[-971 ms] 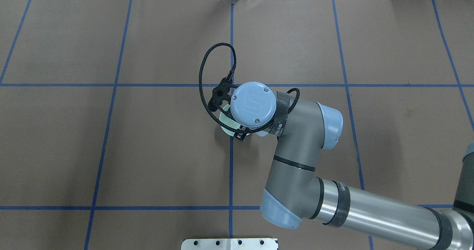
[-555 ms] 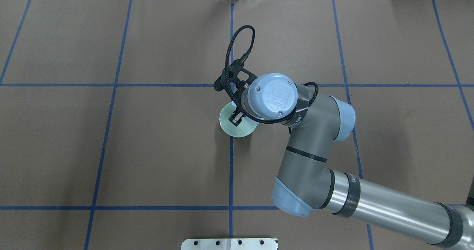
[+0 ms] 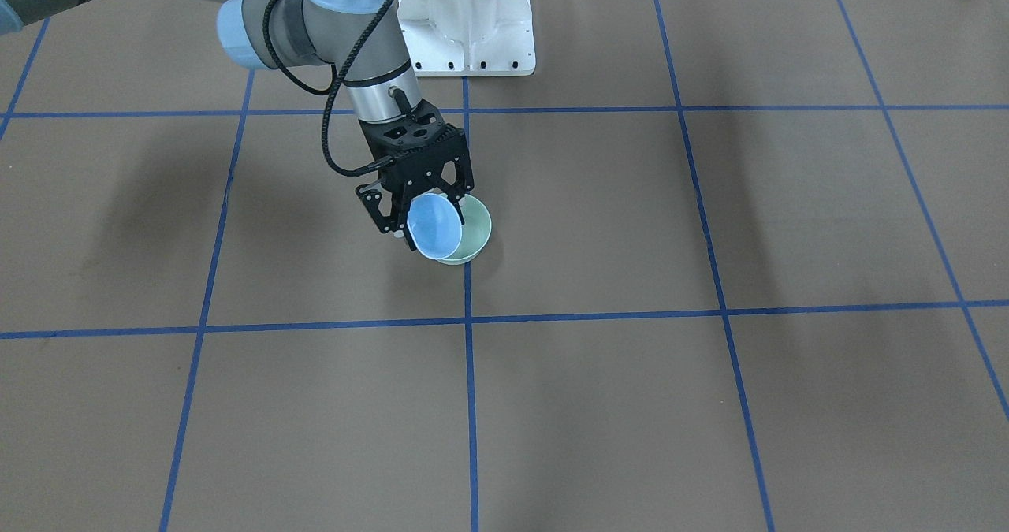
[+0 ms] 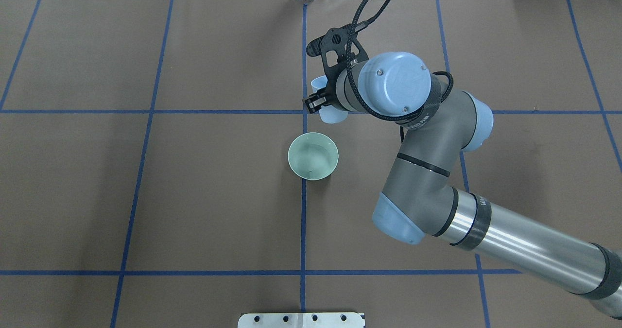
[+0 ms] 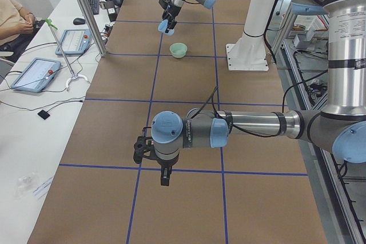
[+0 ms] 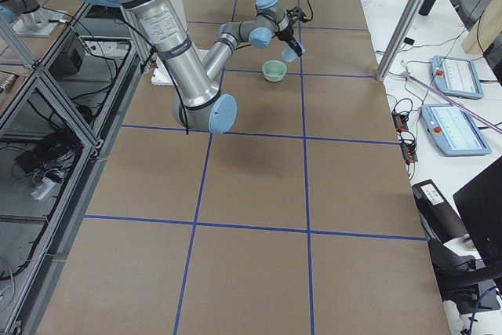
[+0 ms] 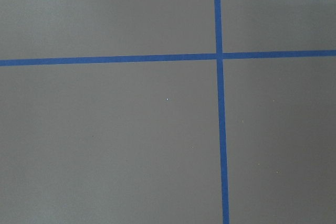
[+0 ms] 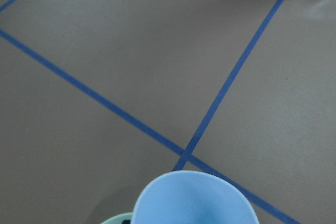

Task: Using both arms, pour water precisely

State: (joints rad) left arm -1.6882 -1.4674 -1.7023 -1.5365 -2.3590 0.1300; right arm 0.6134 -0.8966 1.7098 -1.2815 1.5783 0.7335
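My right gripper [image 3: 420,215] is shut on a pale blue cup [image 3: 434,227], held tilted above the table just beyond a pale green cup [image 3: 473,235]. In the overhead view the blue cup [image 4: 330,111] hangs at the right gripper [image 4: 321,100], apart from the green cup [image 4: 313,156], which stands upright on the centre line. No water can be made out inside it. The right wrist view shows the blue cup's mouth [image 8: 194,199]. My left gripper [image 5: 164,176] points down at bare table far from both cups; I cannot tell if it is open or shut.
The white pedestal [image 3: 467,20] stands at the robot's side of the brown, blue-taped table [image 4: 146,197]. A post [image 5: 86,12], tablets [image 5: 34,72] and a seated person [image 5: 12,18] are beside the table's operator side.
My right arm has swung away from over the green cup toward the table's far side, carrying the blue cup. The green cup is now uncovered.
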